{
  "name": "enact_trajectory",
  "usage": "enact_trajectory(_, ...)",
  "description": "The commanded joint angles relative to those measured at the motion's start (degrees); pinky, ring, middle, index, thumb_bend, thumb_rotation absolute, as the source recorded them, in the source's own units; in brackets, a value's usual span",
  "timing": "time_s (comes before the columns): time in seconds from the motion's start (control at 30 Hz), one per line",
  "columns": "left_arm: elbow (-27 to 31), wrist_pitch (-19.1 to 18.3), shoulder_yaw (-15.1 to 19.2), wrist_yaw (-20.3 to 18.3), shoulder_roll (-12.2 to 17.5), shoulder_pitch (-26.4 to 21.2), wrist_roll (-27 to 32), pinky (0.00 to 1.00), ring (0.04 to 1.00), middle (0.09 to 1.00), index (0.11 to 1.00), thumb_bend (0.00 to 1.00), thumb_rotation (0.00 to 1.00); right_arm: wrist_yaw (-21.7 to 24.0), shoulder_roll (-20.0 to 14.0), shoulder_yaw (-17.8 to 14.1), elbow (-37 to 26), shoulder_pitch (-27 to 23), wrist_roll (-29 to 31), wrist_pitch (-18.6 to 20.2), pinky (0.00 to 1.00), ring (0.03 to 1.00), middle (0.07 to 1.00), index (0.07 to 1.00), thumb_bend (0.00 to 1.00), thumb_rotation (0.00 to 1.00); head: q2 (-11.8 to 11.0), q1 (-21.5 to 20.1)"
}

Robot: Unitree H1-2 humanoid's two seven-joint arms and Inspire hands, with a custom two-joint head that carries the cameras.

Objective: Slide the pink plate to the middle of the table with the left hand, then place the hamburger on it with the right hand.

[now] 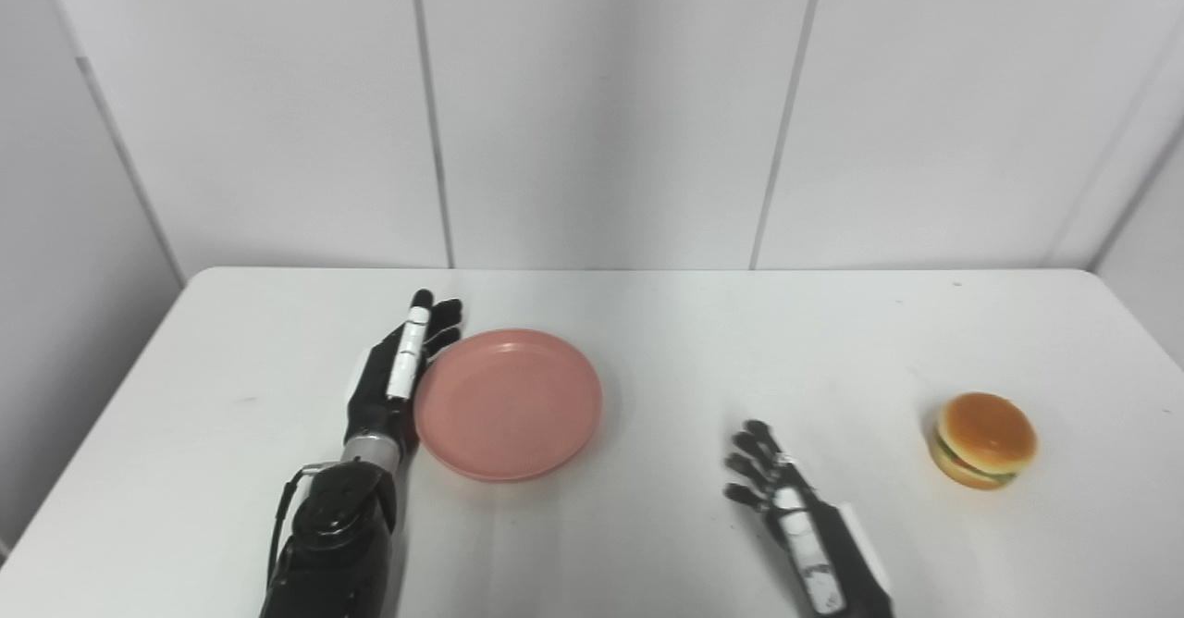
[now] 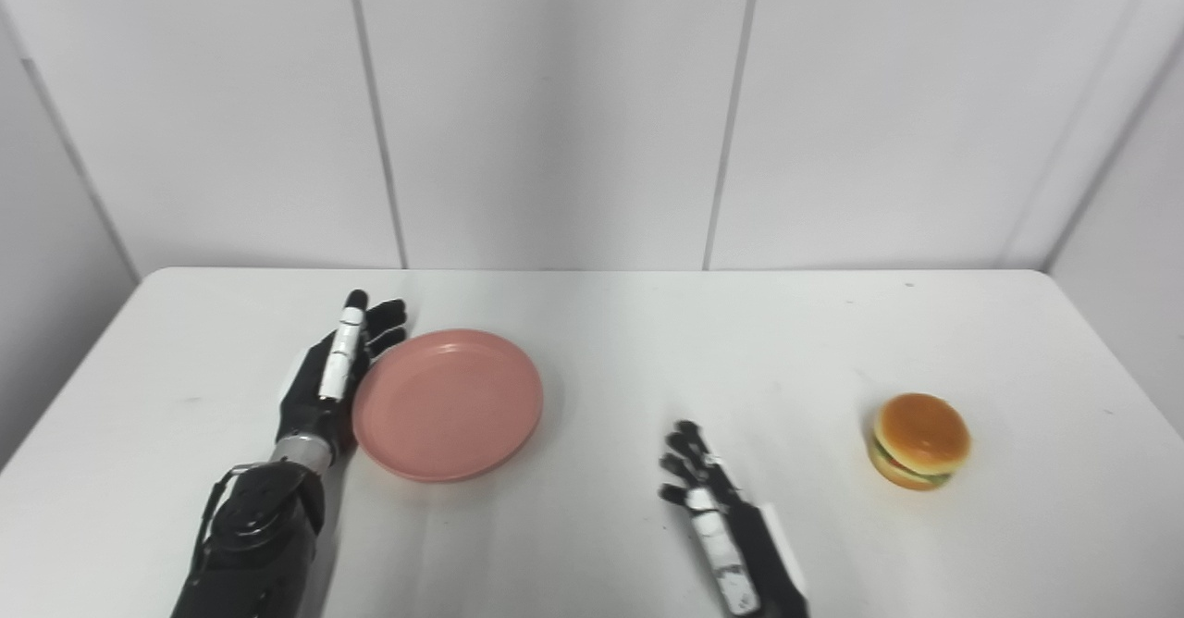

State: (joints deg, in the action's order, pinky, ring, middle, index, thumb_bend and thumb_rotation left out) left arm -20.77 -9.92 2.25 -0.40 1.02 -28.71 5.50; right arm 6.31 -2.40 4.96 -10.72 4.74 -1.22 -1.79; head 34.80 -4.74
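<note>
The left hand [image 1: 393, 377] stands on edge on the white tabletop [image 1: 666, 340], fingers straight and held together, pointing away from the robot, with its palm side pressed flat along the near-left rim of the pink plate [image 1: 509, 403]. It grips nothing: the hand is open and merely leans against the plate's edge, the thumb showing on top of the hand. The plate lies flat and empty just to the right of this hand, touching it from the heel of the palm up toward the fingertips [image 2: 370, 317], which reach a little past the plate's far-left curve. The forearm behind the hand (black shell, a metal ring at the wrist) comes in from the bottom edge at the left. The right hand [image 2: 712, 498] rests low over the tabletop, well to the right of the plate, its fingers spread a little and slightly curled, holding nothing, so it is open too. Whether its fingertips touch the surface I cannot tell. The hamburger [image 2: 919, 440] sits upright on the tabletop well apart from this hand, off to its right and a little farther from the robot, bun on top, with green and red filling showing at its side.
</note>
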Motion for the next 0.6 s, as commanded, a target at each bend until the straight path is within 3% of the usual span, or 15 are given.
enact_trajectory(0.0, 1.6, -0.6, -0.7, -1.5, -1.0, -0.8, 0.9, 0.77, 0.859, 0.829, 0.684, 0.68, 0.92, -0.6, 0.7, 0.4, -1.9, -0.7, -0.7, 0.6, 0.83, 0.907, 0.944, 0.950, 0.76, 1.00, 0.1, -0.6)
enact_trajectory(0.33, -0.8, 0.7, -1.4, -0.9, -5.0, -1.3, 0.8, 0.77, 0.839, 0.821, 0.684, 0.69, 0.91, -1.5, 1.6, 1.8, -2.0, -1.2, -2.3, 1.1, 0.83, 0.916, 0.957, 0.964, 0.73, 1.00, 0.6, -2.9)
enact_trajectory(0.57, -1.9, 1.1, -1.7, -1.3, -6.1, -1.6, 0.5, 0.77, 0.840, 0.817, 0.687, 0.69, 0.92, -2.7, 1.8, 2.2, -1.4, -1.4, -4.1, -0.2, 0.81, 0.901, 0.953, 0.957, 0.72, 1.00, 0.6, -3.9)
